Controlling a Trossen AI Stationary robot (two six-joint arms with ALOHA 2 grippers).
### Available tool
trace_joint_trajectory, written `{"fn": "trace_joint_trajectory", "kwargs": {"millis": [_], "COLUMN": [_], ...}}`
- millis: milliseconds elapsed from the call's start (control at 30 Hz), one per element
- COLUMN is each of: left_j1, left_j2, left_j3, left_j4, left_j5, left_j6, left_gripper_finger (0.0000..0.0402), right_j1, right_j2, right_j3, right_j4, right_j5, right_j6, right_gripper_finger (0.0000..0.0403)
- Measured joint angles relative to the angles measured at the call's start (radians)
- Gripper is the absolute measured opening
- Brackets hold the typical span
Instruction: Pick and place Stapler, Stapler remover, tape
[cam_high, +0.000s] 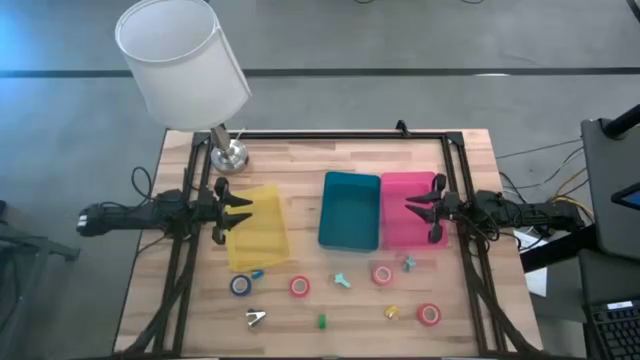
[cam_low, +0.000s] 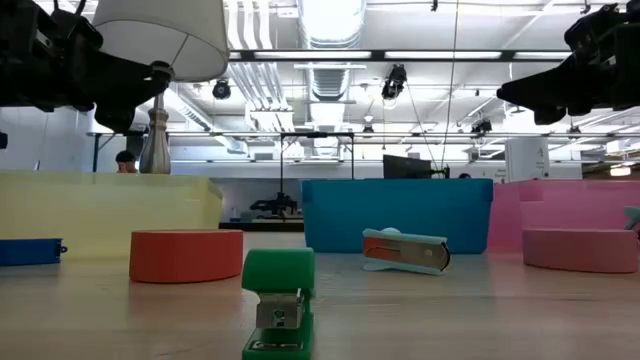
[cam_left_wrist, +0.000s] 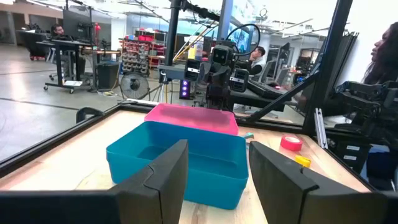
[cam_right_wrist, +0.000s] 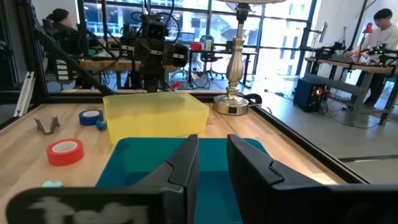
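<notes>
Open workshop beyond the wooden butcher-block table (cam_high: 330, 160)

Glowing overhead: long ceiling strip lights (cam_low: 470, 55); standing behind: cluttered dark workbenches (cam_left_wrist: 68, 46); spreading below: grey floor (cam_high: 400, 40).

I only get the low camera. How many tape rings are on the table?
Observer: Four. One blue tape roll and three red tape rolls.
Operator: Where are the arms?
Observer: The left gripper is above the yellow tray, at its edge. The right gripper is above the pink tray.
Operator: Are they holding anything?
Observer: No. Both sets of jaws are open with nothing between them.
</notes>
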Motion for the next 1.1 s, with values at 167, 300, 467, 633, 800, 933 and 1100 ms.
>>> {"fn": "trace_joint_trajectory", "kwargs": {"millis": [167,300,467,633,800,933,1100], "left_j1": [0.0,0.0,0.0,0.0,0.0,0.0,0.0], "left_j2": [0.0,0.0,0.0,0.0,0.0,0.0,0.0], "left_j3": [0.0,0.0,0.0,0.0,0.0,0.0,0.0], "left_j4": [0.0,0.0,0.0,0.0,0.0,0.0,0.0], "left_j5": [0.0,0.0,0.0,0.0,0.0,0.0,0.0], "left_j6": [0.0,0.0,0.0,0.0,0.0,0.0,0.0], "left_gripper_finger": [0.0175,0.0175,0.0175,0.0175,0.0175,0.0175,0.0174], "right_j1": [0.0,0.0,0.0,0.0,0.0,0.0,0.0], "right_j2": [0.0,0.0,0.0,0.0,0.0,0.0,0.0], "right_j3": [0.0,0.0,0.0,0.0,0.0,0.0,0.0], "right_j4": [0.0,0.0,0.0,0.0,0.0,0.0,0.0], "right_j5": [0.0,0.0,0.0,0.0,0.0,0.0,0.0], "right_j6": [-0.001,0.0,-0.001,-0.001,-0.001,-0.001,-0.001], "right_gripper_finger": [0.0068,0.0071,0.008,0.0087,0.0088,0.0081,0.0072]}}
